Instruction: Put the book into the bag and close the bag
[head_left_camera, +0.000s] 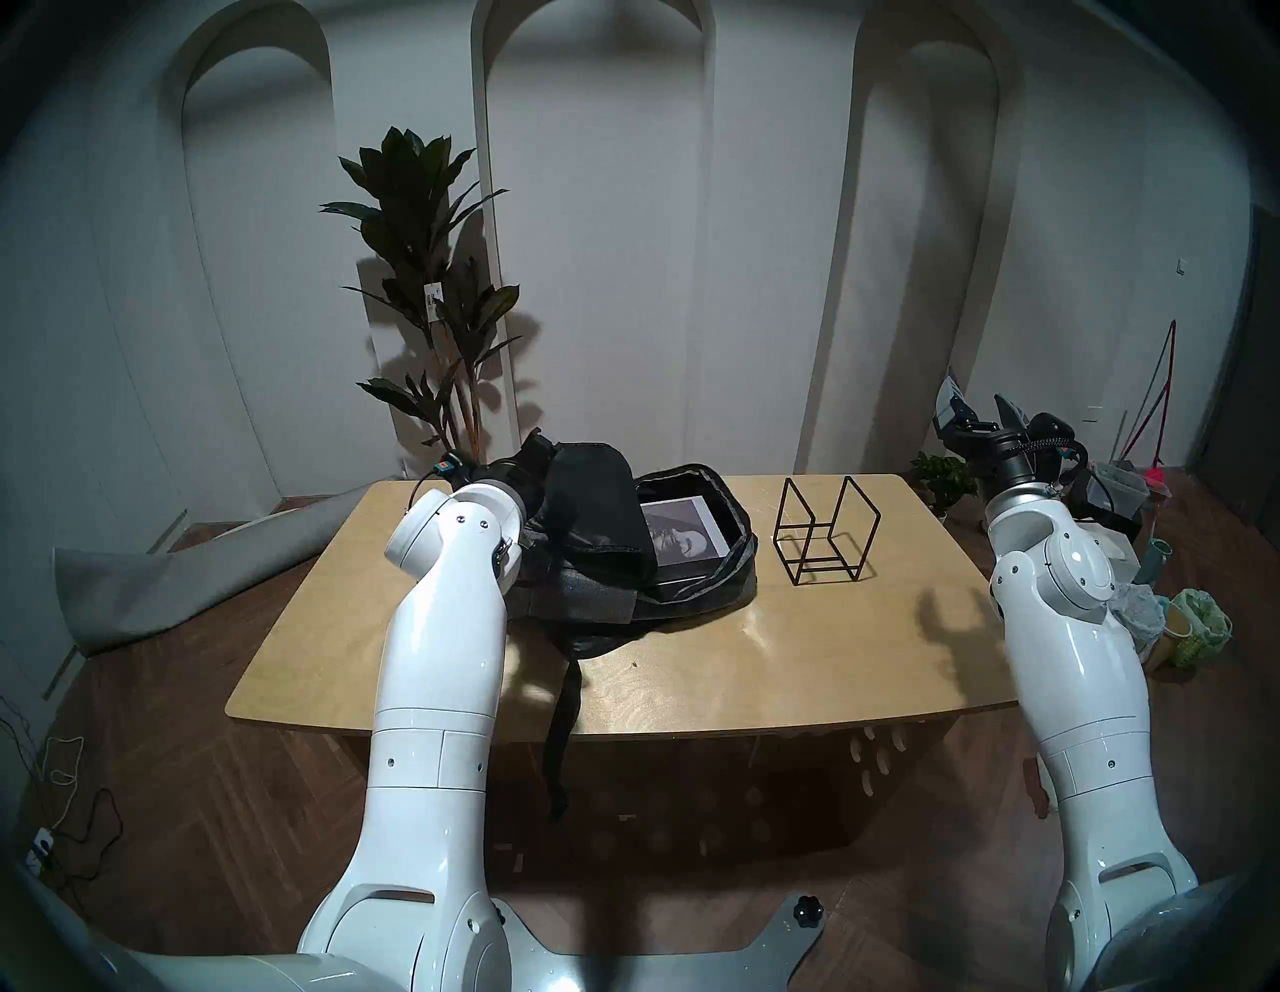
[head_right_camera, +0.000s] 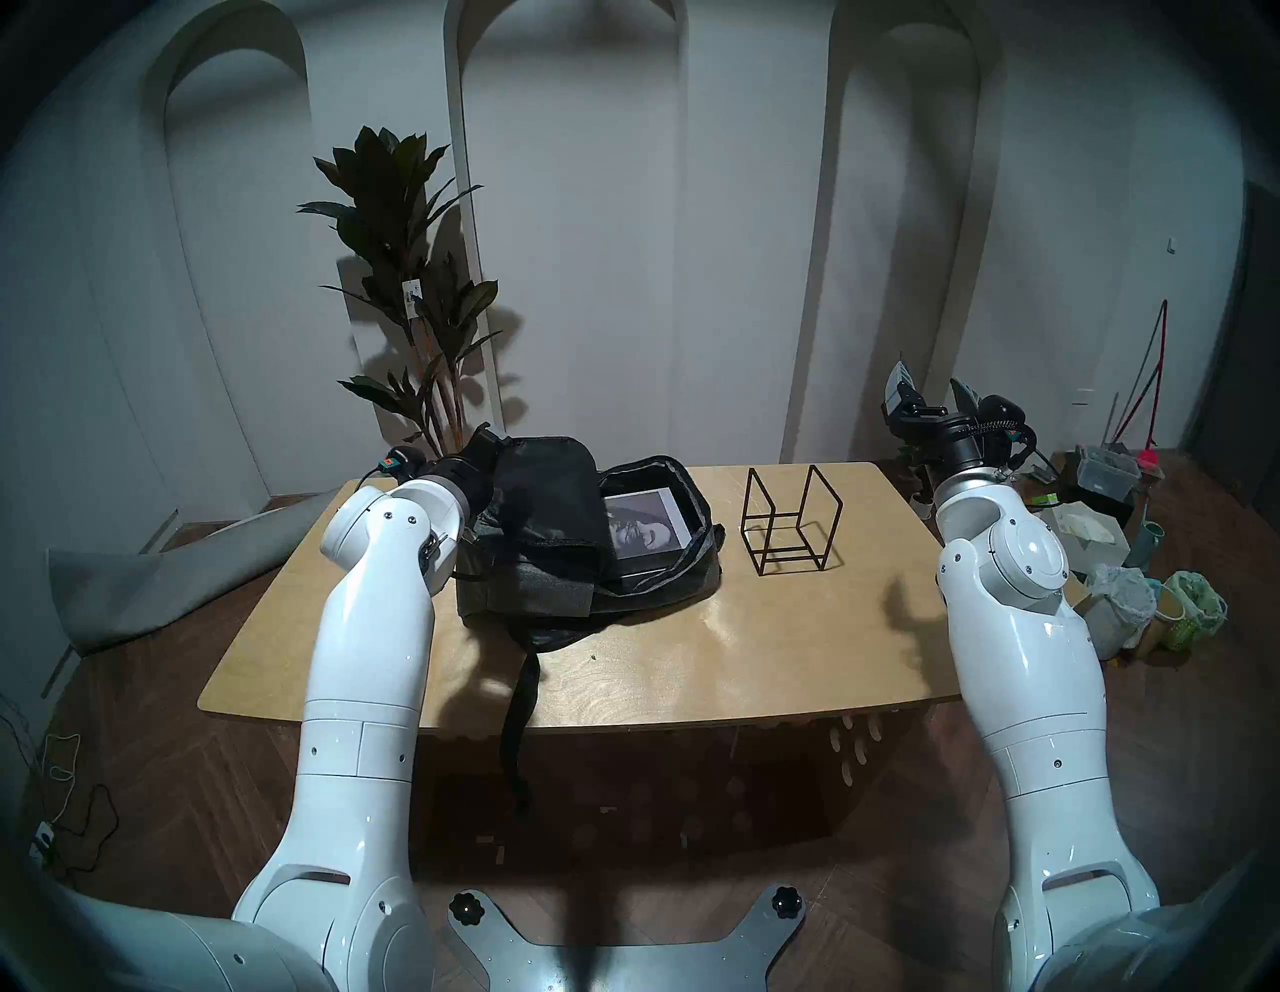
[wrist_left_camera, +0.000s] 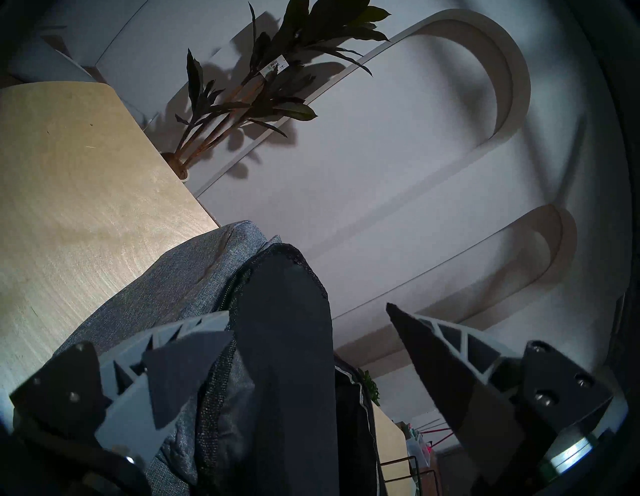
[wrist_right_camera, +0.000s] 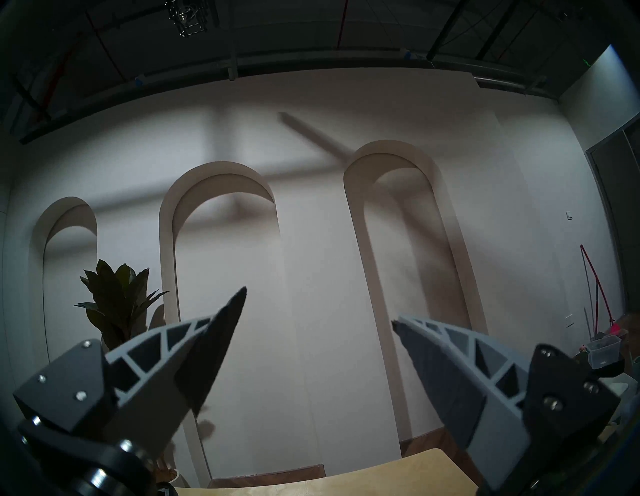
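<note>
- The bag (head_left_camera: 623, 575), dark grey fabric with black lining, lies on the wooden table (head_left_camera: 692, 665) with its main compartment unzipped.
- The book (head_left_camera: 682, 537) lies flat inside the open compartment; its white border and a black-and-white photo of a long-haired woman show. No lettering on the cover can be read from the head views.
- The bag's flap (head_left_camera: 596, 506) stands up, black lining toward the camera, and covers the left part of the book.
- The left gripper (wrist_left_camera: 308, 325) is spread wide on both sides of the flap's raised edge: one finger (wrist_left_camera: 180, 360) lies against the grey outer fabric, the other (wrist_left_camera: 433, 367) stands clear in the air. It is not clamped on the flap.
- The right gripper (wrist_right_camera: 318, 304) is raised beside the table's right end, pointing up at the wall, spread wide and empty.
- A black wire stand (head_left_camera: 824, 530) sits on the table just right of the bag, apart from it.
- One black strap (head_left_camera: 564, 734) hangs over the table's near edge.
- The plant (head_left_camera: 422, 277) behind the table carries a small white tag (head_left_camera: 432, 303); its print is too small to read.
</note>
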